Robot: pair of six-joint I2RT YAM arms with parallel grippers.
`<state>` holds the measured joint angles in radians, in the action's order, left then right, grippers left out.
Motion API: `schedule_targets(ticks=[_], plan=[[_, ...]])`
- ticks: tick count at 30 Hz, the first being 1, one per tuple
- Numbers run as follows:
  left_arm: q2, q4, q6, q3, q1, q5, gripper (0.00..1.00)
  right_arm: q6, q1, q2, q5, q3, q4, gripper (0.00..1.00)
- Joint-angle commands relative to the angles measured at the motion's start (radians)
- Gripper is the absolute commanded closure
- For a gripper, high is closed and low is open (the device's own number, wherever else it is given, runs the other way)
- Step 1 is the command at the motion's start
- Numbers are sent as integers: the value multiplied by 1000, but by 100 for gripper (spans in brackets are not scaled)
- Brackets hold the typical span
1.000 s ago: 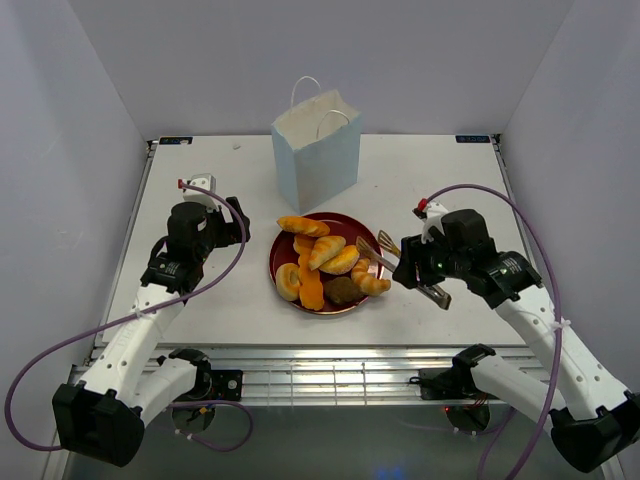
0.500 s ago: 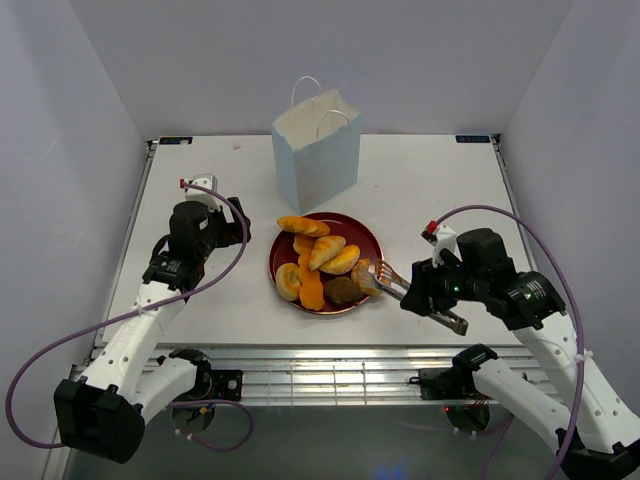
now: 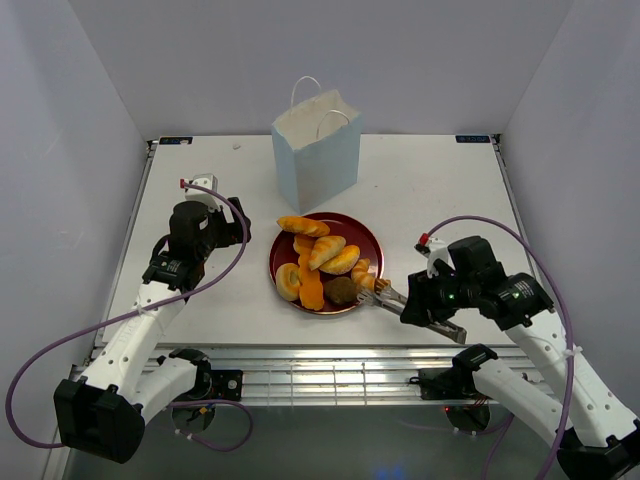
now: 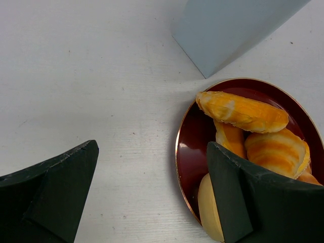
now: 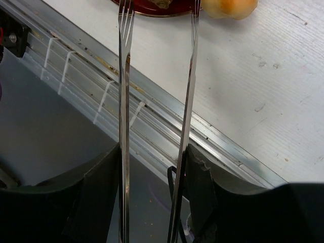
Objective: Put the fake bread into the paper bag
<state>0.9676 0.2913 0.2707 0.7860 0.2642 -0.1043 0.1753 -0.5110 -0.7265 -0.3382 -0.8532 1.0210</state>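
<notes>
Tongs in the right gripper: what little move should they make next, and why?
Probably ease the tongs forward until their tips straddle the small golden pastry by the plate's near right rim. The right gripper holds them open at that rim, with nothing between the tips yet.

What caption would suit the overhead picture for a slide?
Right end effector, holding tongs, points them at the bread on a plate; bag stands behind.

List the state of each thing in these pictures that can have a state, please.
paper bag: upright, open at top.
bread: piled on the plate.
plate: level, loaded.
tongs: open, tips at the plate's edge.
left hand: open, empty.
right hand: shut on the tongs.
</notes>
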Motion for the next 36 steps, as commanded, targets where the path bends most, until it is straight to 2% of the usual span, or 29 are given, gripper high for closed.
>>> schedule_targets(ticks=[1,29,32,36], plan=[[-9,-14,-8,15,1,11,2,-7,-4,-7,-25,2,-44,43],[-13,-11,-5,18,4,28,2,44,-54,-50,-41,100,-174,46],[-15,-11,-7,16,6,26,2,47,-60,-59,-45,100,-188,49],[-18,-11,-7,16,7,25,2,61,-70,-68,-56,88,-203,62]])
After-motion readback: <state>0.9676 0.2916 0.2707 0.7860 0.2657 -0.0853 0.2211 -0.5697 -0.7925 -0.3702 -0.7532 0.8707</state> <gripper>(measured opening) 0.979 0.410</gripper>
